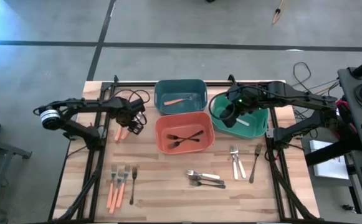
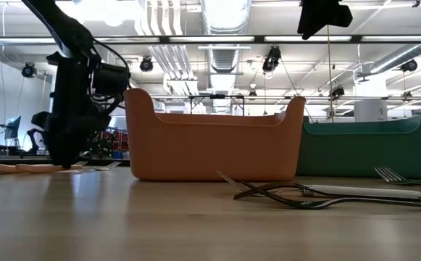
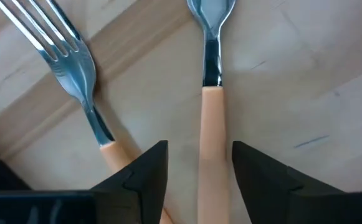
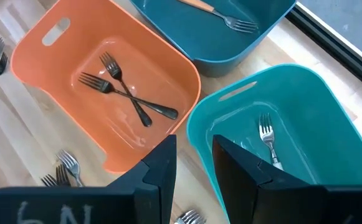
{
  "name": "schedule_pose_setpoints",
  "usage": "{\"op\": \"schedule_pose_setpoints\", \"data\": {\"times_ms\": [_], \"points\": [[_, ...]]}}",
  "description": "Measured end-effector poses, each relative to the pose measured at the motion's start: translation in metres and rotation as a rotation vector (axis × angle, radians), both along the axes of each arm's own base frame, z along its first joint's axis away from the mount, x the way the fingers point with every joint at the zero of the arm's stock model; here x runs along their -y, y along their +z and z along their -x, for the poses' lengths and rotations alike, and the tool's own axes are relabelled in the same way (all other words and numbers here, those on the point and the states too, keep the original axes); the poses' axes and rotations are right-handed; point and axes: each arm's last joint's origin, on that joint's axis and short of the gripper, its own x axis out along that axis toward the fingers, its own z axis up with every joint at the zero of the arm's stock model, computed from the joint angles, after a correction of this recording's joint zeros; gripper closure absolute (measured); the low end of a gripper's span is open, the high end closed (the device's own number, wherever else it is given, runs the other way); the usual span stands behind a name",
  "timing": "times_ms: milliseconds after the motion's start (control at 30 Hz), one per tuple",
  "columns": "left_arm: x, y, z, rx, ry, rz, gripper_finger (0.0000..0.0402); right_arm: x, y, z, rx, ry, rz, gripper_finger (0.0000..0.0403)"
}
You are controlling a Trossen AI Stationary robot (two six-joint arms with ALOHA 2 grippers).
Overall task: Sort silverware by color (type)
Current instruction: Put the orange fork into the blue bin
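On the left of the wooden desk (image 1: 168, 186), the left pincer (image 3: 196, 174) hangs low over two orange-handled utensils, its fingers (image 3: 144, 174) spread apart and straddling the orange-handled spoon (image 3: 213, 124); an orange-handled fork (image 3: 75, 68) lies just beside it, partly under one finger. Nothing is clamped yet. To do this pick well, I judge the pincer should settle squarely so both fingers reach the desk on either side of the one handle, then close without catching the neighbouring fork. More orange-handled forks (image 1: 118, 183) lie nearer the front edge. At centre, the dark teal rectangular plastic bin (image 1: 181, 94) holds one orange-handled fork, and the orange-red bin (image 1: 184, 132) holds two crossed black forks (image 4: 121, 87). Loose silver and black pieces (image 1: 204, 179) wait in front. On the right, the right pincer (image 4: 193, 165) hovers over the green bin (image 1: 240, 121), fingers parted and empty, with a shiny silver fork (image 4: 269, 140) lying inside.
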Motion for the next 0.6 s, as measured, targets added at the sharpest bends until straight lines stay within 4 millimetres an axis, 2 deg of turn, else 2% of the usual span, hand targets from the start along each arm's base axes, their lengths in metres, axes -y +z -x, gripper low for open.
{"op": "schedule_pose_setpoints", "data": {"times_ms": [300,433,600], "points": [[0.0035,-0.0101,0.006,0.004,0.007,0.003,0.0254,0.0002,0.0,0.0,-0.001,-0.003,0.007,0.0307],[0.0034,-0.0105,0.0053,0.013,0.013,0.005,0.0285,0.0002,-0.0001,-0.0001,-0.001,-0.004,0.006,0.0307],[0.0034,-0.0108,0.0044,0.026,0.017,0.011,0.0343,0.0002,0.0,-0.0001,-0.001,-0.004,0.006,0.0307]]}}
